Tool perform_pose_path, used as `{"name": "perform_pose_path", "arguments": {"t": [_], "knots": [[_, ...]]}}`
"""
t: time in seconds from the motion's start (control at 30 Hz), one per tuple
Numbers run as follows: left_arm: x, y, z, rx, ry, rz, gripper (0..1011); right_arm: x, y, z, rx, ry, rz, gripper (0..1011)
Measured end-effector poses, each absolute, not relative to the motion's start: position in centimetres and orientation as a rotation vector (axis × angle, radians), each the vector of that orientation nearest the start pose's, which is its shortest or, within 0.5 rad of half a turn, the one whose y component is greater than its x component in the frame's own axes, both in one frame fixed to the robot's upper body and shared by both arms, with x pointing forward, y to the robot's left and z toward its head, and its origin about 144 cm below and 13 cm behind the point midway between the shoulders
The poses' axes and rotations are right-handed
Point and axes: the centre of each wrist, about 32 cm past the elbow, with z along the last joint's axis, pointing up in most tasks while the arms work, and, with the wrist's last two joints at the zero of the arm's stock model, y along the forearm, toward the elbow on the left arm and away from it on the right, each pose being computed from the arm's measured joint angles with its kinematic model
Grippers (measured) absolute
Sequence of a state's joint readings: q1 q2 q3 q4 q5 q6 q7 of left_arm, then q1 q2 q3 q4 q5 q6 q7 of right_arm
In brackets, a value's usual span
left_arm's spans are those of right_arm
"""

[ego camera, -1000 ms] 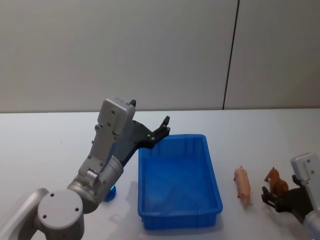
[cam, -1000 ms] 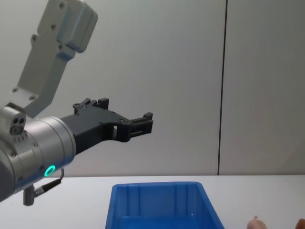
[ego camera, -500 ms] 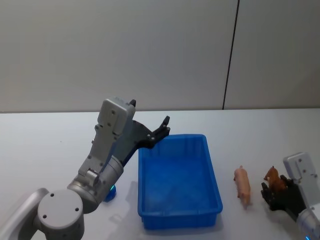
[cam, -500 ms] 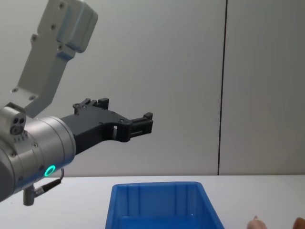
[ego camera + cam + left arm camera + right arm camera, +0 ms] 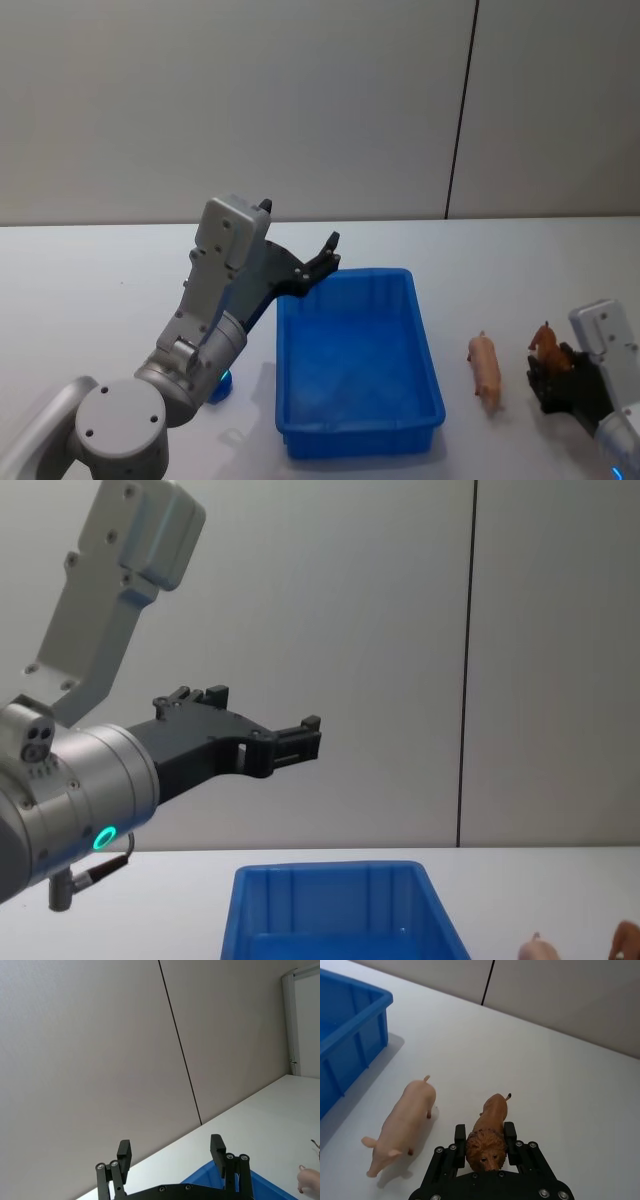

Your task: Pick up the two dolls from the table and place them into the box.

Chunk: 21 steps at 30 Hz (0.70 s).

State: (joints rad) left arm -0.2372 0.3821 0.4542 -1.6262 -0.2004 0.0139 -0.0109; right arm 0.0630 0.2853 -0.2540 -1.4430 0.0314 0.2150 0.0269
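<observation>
An orange-brown lion doll (image 5: 491,1122) stands on the white table (image 5: 100,270) with my right gripper (image 5: 485,1136) shut on its maned head, right of the box; the same doll (image 5: 544,342) sits at my right gripper (image 5: 553,372) in the head view. A pink pig doll (image 5: 404,1124) lies just beside it, between the lion and the blue box (image 5: 355,990). The pig (image 5: 485,368) is close to the box (image 5: 345,276). My left gripper (image 5: 170,1150) hangs open and empty in the air above the box's far left corner (image 5: 330,868).
A grey wall with a dark vertical seam (image 5: 460,110) stands behind the table. The raised left arm (image 5: 215,300) reaches over the table left of the box. White tabletop lies to the far side of the dolls (image 5: 560,1070).
My right gripper has moved forward onto the lion doll and closed on its head; the doll has shifted slightly upward in view. The left arm has not moved.
</observation>
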Motion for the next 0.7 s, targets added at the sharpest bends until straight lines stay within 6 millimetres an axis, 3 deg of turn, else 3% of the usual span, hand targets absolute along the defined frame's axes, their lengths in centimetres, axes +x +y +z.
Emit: {"name": "perform_pose_path", "arguments": {"t": [0.7], "knots": [[49.2,19.8,120.4,0.061,-0.268,1.124,1001,47.2,-24.7,114.6,-0.252,-0.138,-1.319,437]]}}
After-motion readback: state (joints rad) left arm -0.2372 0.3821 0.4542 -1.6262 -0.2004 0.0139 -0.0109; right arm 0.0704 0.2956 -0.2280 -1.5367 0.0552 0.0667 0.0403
